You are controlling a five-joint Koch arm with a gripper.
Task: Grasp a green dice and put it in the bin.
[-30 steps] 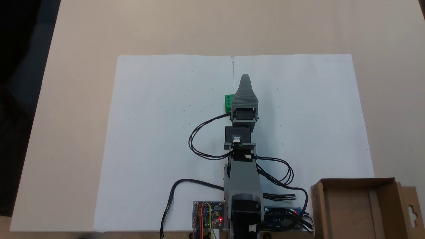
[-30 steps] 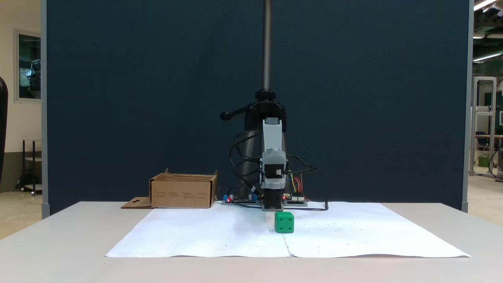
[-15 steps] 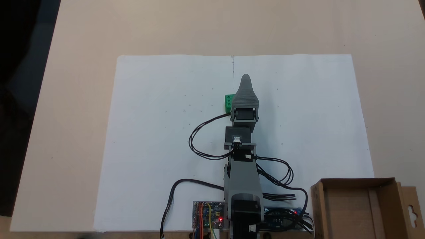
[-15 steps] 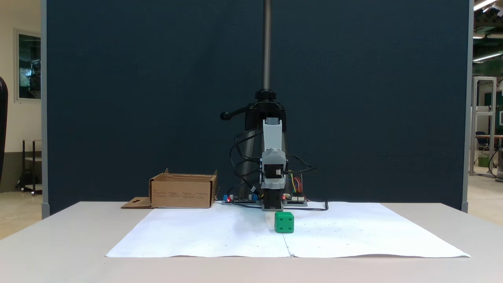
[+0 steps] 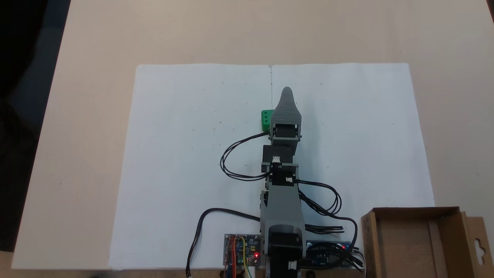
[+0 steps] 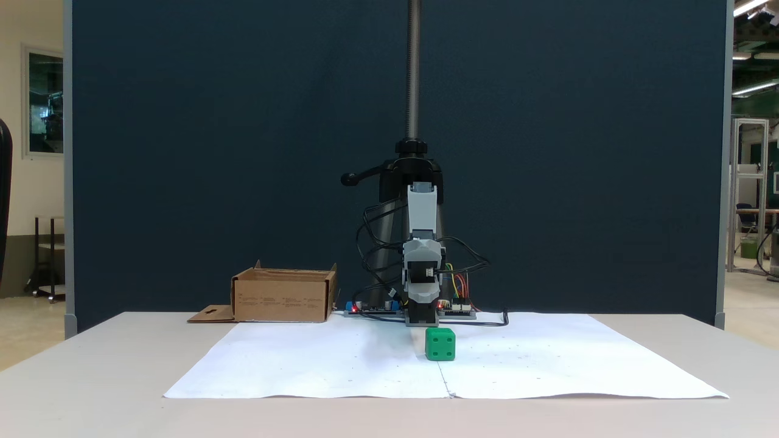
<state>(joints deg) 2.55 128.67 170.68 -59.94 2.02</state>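
- The small bright green dice with dark round pips [image 5: 266,119] [image 6: 440,344] is sitting on the large white paper sheet [image 5: 185,162] [image 6: 304,365] that is covering the middle of the beige tabletop [image 5: 88,58] [image 6: 91,377].
- In the fixed view from above, the dice is lying on the sheet's centre crease, and the grey plastic end effector [image 5: 287,91] is covering the dice's right part.
- In the fixed view from the front, the dice is standing free in front of the arm, with four pips showing on its facing side.
- The end effector is pointing away from the arm's base along the crease; only one tapering grey jaw is showing from above, so whether it is open or closed I cannot tell.
- The shallow brown cardboard bin [image 5: 413,243] [image 6: 283,296] is resting on the tabletop well apart from the dice, beside the arm's base and over the sheet's corner.
- Its side flap with the hang-hole cutout [image 5: 478,245] [image 6: 210,314] is lying flat on the side turned away from the dice.
- Black cables [image 5: 231,162] are looping over the sheet between the dice and the small circuit boards with red lights [image 5: 241,251] at the arm's base.
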